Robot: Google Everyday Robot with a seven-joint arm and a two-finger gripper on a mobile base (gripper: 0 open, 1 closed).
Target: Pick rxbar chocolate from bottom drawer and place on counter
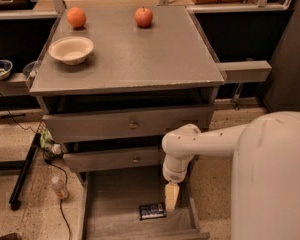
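The rxbar chocolate (152,211) is lying flat on the floor of the bottom drawer (115,201), near its front. The hand (171,196) is hanging inside that drawer, by its right wall; how far open, I cannot tell.

The robot's arm (210,143) is a thick, smooth, off-white tube with a few tiny dark specks along its upper side. At the right it widens into a large pale rounded body (270,179) (the biggest part of the arm in view). Its other end carries a bulbous joint (179,145) and below that a short white cylindrical wrist (176,171). The gripper (171,196), a pale yellowish tapering wedge, is over the bottom drawer (115,206).
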